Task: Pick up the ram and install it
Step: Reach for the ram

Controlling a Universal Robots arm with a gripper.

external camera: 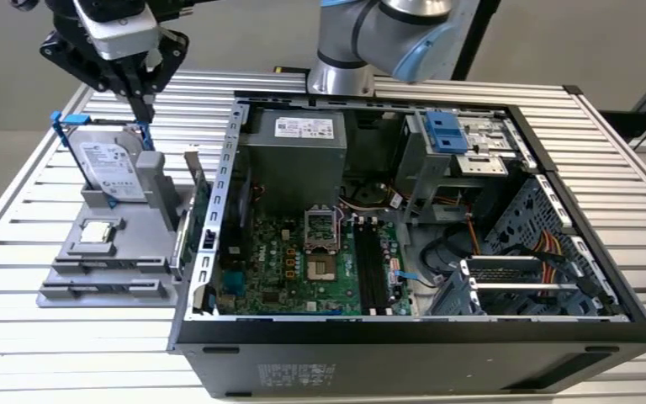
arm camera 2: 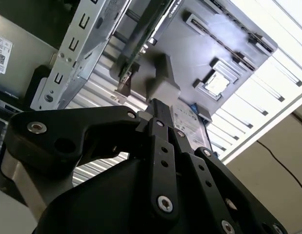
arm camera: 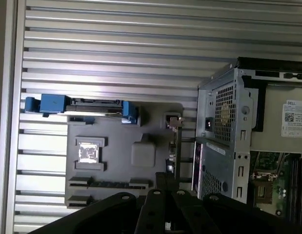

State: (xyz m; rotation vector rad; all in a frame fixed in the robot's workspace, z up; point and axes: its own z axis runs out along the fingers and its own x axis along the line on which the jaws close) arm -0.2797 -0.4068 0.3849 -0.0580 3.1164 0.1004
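In the fixture's low holders, ram (external camera: 198, 198) on edge (thin), ungrasped

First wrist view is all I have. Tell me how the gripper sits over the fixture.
Observer: In the exterior view the gripper, shut and empty, hangs just above the hard drive, which stands upright in the gray fixture.
Operator: Give me the ram's pose.
Observer: The ram stands on its long edge in the low holders at the fixture's front, lower in the exterior view than the gripper and untouched.
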